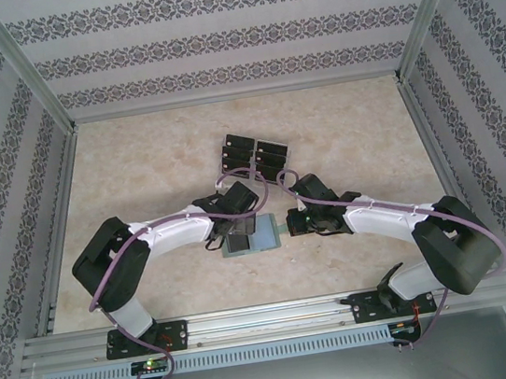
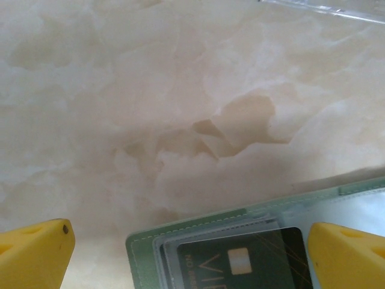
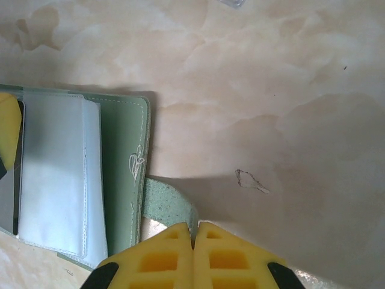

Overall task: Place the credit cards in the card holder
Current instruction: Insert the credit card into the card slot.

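Two pincers engaged: right pincer (image 3: 194, 239) closed on the clasp tab (image 3: 169, 201), likely anchoring the card holder (image 3: 120, 174) so it lies spread flat on the worktop (image 3: 271, 90); left pincer (image 2: 192, 259) wide open, straddling one credit card (image 2: 246, 265) seated in a clear sleeve (image 2: 165, 245). Holder grey-green, white stitching, small leaf emblem. Remaining credit cards (image 1: 255, 154) lie just beyond.

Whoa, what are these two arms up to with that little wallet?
The right gripper is shut on the clasp tab of the open green card holder. The left gripper hangs wide open over a black credit card sitting in its clear sleeve. More black cards lie farther back on the table.
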Motion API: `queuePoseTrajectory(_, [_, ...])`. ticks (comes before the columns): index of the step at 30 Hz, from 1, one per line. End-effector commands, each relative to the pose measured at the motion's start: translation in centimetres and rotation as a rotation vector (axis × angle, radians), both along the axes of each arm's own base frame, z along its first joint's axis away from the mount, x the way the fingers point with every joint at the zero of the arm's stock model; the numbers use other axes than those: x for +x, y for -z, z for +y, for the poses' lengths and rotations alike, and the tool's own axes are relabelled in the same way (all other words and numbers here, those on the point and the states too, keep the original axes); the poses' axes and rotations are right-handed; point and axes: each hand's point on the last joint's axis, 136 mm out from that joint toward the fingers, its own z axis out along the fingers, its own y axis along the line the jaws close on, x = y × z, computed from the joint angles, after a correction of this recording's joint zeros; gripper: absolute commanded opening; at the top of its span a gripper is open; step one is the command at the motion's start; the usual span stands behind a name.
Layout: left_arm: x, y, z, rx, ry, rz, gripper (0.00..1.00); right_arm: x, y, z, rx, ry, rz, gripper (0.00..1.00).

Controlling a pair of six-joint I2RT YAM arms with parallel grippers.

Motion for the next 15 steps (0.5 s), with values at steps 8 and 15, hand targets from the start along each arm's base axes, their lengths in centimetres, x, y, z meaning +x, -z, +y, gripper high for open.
queuePoseTrajectory(8, [-0.3,1.1,0.9,0.001,-0.002,0.013,1.00,-0.1,0.6,-0.5,-0.015,-0.005,0.003,0.00])
queuePoseTrajectory(15, [-0.6,0.8,2.6,0.034,-0.042,0.003,1.00,0.0,0.5,-0.7,-0.017,-0.002,0.000,0.00])
